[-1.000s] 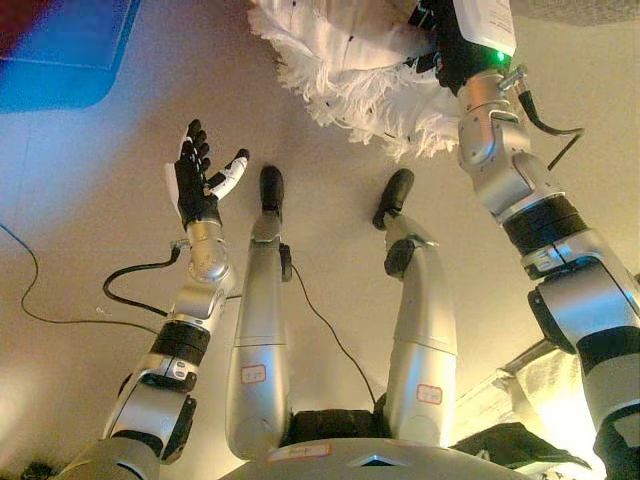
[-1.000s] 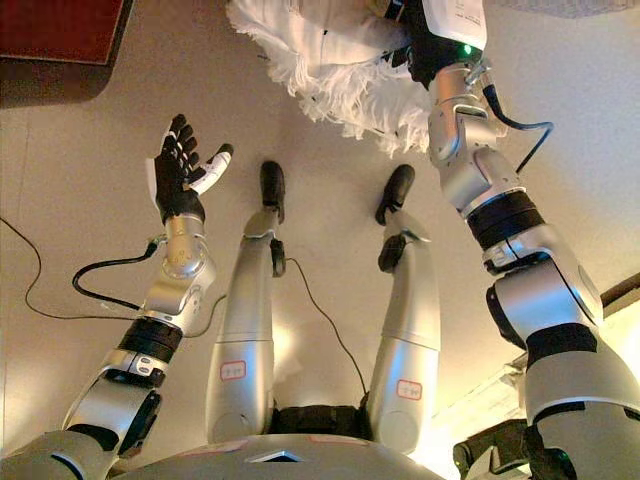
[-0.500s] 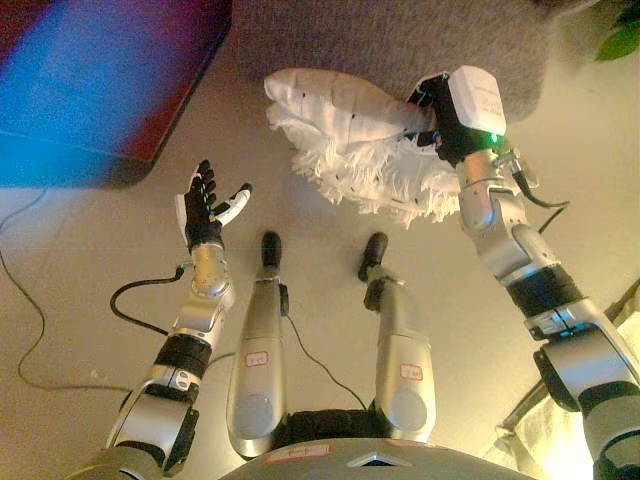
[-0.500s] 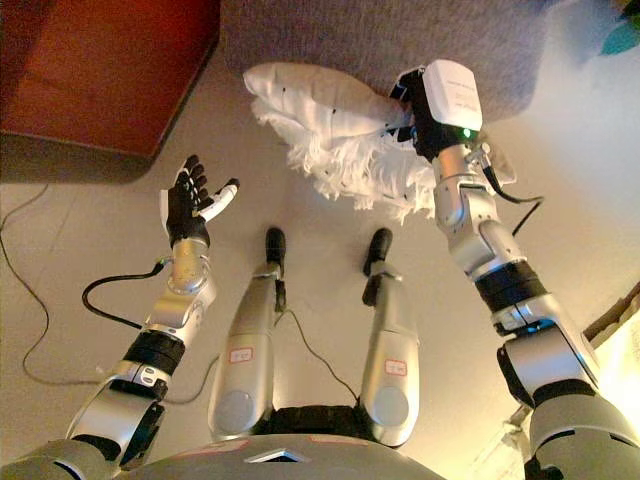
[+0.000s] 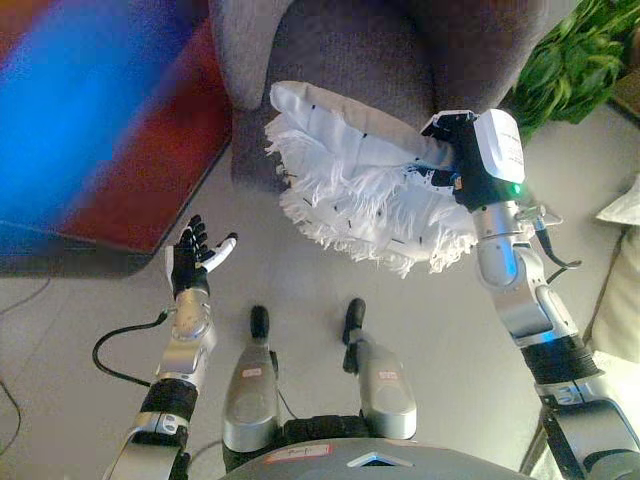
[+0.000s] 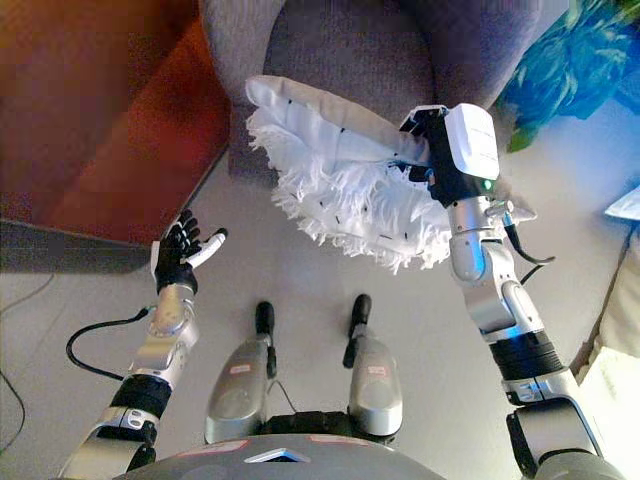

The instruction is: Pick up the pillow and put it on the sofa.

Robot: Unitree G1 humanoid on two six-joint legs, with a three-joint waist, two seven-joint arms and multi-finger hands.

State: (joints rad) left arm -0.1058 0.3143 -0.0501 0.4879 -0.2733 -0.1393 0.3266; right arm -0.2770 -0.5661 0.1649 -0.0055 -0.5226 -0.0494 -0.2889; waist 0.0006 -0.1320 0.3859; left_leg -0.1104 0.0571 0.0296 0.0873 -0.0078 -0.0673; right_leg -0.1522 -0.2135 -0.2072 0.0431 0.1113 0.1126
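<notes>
A white pillow point(image 5: 350, 170) with a shaggy fringe hangs in the air in front of a grey sofa chair point(image 5: 350, 55), its upper edge over the seat's front. My right hand point(image 5: 447, 150) is shut on the pillow's right end, holding it up; the fingers are partly buried in the cloth. It shows in the right eye view too point(image 6: 425, 150). My left hand point(image 5: 190, 262) is open and empty, palm facing inward, low at the left above the floor, well apart from the pillow.
A dark red table stands left of the sofa. A green plant point(image 5: 575, 60) stands right of it. A pale cushioned piece point(image 5: 622, 280) sits at the right edge. Beige floor point(image 5: 90, 300) lies between me and the sofa.
The camera has tilted up, so the sofa seat and plant now show. My right hand has carried the pillow up to the sofa's front. The left hand stays open and idle.
</notes>
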